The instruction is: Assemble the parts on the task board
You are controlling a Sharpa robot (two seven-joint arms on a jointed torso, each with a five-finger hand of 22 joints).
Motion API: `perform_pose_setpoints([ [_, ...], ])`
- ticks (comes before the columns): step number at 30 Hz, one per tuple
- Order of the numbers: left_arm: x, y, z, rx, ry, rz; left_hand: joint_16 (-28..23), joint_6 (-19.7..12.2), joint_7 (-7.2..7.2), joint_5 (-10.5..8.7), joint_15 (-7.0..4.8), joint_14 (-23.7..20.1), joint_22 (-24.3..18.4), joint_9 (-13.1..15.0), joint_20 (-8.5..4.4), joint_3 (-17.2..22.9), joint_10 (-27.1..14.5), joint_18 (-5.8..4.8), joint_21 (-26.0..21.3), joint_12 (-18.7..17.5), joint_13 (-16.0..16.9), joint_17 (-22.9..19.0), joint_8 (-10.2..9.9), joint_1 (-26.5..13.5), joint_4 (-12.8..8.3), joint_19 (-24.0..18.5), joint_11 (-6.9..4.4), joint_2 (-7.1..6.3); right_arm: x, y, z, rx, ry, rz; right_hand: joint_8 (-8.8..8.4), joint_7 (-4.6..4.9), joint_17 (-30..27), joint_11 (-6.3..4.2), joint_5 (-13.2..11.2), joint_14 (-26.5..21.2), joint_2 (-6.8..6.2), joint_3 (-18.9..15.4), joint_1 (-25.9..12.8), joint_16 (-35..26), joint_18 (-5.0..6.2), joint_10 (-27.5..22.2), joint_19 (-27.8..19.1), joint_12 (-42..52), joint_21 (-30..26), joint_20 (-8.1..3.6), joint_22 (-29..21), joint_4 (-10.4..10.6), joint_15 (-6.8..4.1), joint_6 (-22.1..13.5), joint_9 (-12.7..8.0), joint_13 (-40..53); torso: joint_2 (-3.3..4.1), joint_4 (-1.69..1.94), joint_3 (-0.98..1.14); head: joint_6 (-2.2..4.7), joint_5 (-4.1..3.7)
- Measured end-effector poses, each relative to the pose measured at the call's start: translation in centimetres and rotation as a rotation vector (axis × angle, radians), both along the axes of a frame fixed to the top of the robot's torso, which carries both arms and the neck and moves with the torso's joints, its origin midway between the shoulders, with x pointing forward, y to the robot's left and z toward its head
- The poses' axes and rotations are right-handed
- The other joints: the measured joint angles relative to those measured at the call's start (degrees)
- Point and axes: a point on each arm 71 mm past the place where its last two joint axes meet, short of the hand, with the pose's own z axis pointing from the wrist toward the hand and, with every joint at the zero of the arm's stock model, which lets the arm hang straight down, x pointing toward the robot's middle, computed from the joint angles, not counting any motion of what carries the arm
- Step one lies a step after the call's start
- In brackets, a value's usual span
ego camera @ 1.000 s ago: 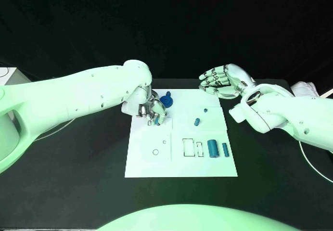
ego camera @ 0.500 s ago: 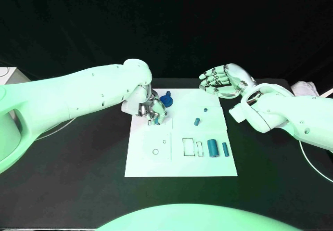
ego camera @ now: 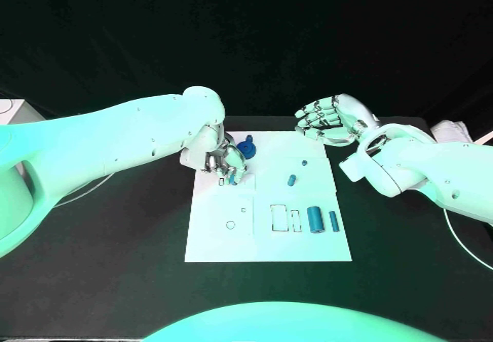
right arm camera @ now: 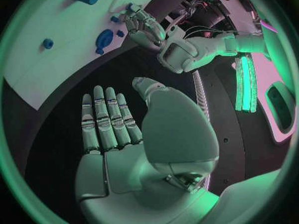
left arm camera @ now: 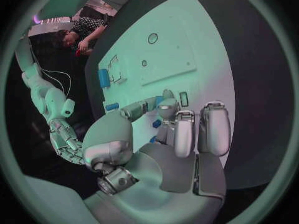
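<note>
White board (ego camera: 221,242) lies mid-surface, long side running away from the robot. Left hand (ego camera: 223,162) is down over the board's far left part, fingers curled toward the plate. The left wrist view shows its fingertips (left arm camera: 167,107) closed around a small blue piece (left arm camera: 157,124) right at the board; I cannot tell whether the piece is pinched or only touched. Just beside that hand, toward the board's far edge, sits a blue knob-shaped part (ego camera: 246,148). Right hand (ego camera: 327,119) is raised off the board's far right corner, apart from every part. Its own wrist view shows the fingers (right arm camera: 102,119) straight and side by side, palm bare, nothing in it. Toward the board's right side lie a small blue peg (ego camera: 292,179) and a smaller one (ego camera: 304,163). Nearer the robot, by the right edge, a fat blue cylinder (ego camera: 315,219) and a thin one (ego camera: 333,221) lie side by side next to a rectangular slot (ego camera: 278,217).
</note>
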Motion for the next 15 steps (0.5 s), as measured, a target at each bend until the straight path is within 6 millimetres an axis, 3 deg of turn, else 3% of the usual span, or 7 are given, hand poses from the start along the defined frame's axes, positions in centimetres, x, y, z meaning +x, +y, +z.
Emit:
perform_pose_setpoints([
  [7, 0.01, 0.09, -0.06, 0.002, 0.003, 0.000, 0.0, 1.1, -0.93, 0.90, -0.01, 0.0, 0.0, 0.0, 0.00, -1.0, 0.0, 0.00, 0.0, -0.2, 0.1, 0.0, -0.9, -0.8, 0.6, 0.0, -0.01, -1.57, -0.01, 0.00, 0.00, 0.000, 0.000, 0.000, 0.00, 0.00, 0.0, 0.00, 0.0, 0.0, 0.00, 0.0, 0.0, 0.0, 0.00, 0.0, 0.0, 0.0, 0.0, 0.00, 0.0, 0.0, 0.00, 0.0, 0.0, 0.0, 0.00, -0.01, 0.00, -0.09, 0.01],
  [15, -0.05, 0.18, -0.21, 0.006, 0.010, -0.003, 0.0, 2.5, -2.33, 0.66, -0.02, 0.0, 0.0, 0.4, 0.00, -3.3, 0.0, 0.00, -0.2, -0.2, 0.2, 0.0, -1.3, -1.3, 2.2, 0.0, -0.03, -2.55, -0.02, -0.01, 0.00, 0.000, 0.000, 0.000, 0.00, 0.00, -0.1, 0.00, 0.0, 0.0, 0.00, 0.0, 0.0, 0.0, 0.00, 0.0, -0.2, 0.0, 0.0, -0.21, -0.1, 0.0, 0.00, 0.0, 0.0, 0.0, 0.00, -0.02, 0.00, -0.16, 0.01],
])
